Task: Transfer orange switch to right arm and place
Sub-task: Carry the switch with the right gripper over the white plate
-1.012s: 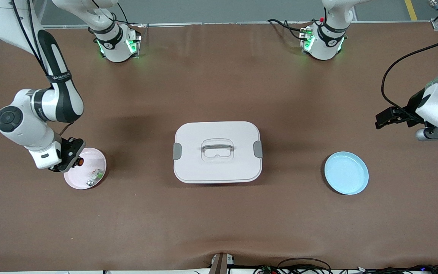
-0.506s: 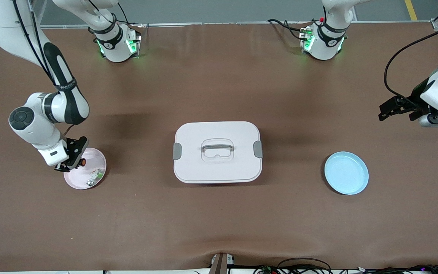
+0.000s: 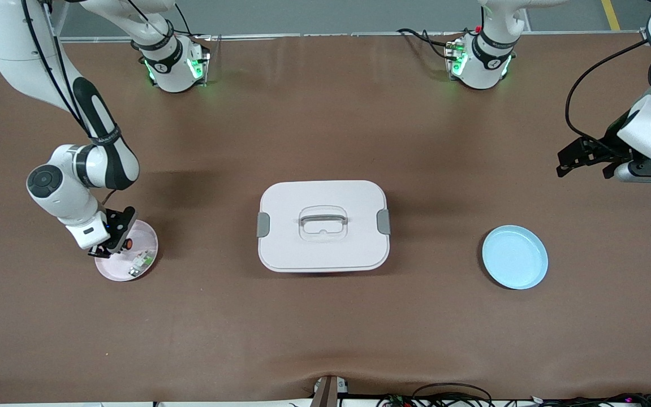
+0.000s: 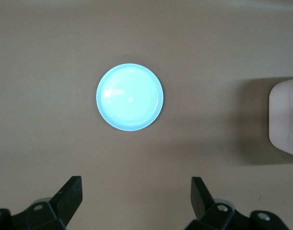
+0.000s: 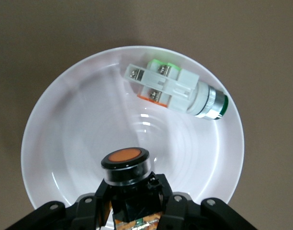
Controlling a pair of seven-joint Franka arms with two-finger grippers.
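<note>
The orange switch (image 3: pixel 128 243) (image 5: pixel 126 163), a stubby black cylinder with a round orange face, sits between the fingers of my right gripper (image 3: pixel 119 240) (image 5: pixel 132 191), which is shut on it. The gripper holds it just over the pink plate (image 3: pixel 147 237) (image 5: pixel 65 134) at the right arm's end of the table. Whether the switch touches the plate, I cannot tell. My left gripper (image 3: pixel 582 164) (image 4: pixel 134 187) hangs open and empty over bare table at the left arm's end.
A green-white-grey part (image 3: pixel 141 261) (image 5: pixel 175 88) lies in the pink plate beside the switch. A white lidded box (image 3: pixel 323 226) (image 4: pixel 285 120) stands mid-table. A light blue plate (image 3: pixel 514 257) (image 4: pixel 129 97) lies empty toward the left arm's end.
My right gripper has shifted a little toward the table's middle and lower over the pink plate, still shut on the switch. The left arm has drawn back slightly toward its base.
</note>
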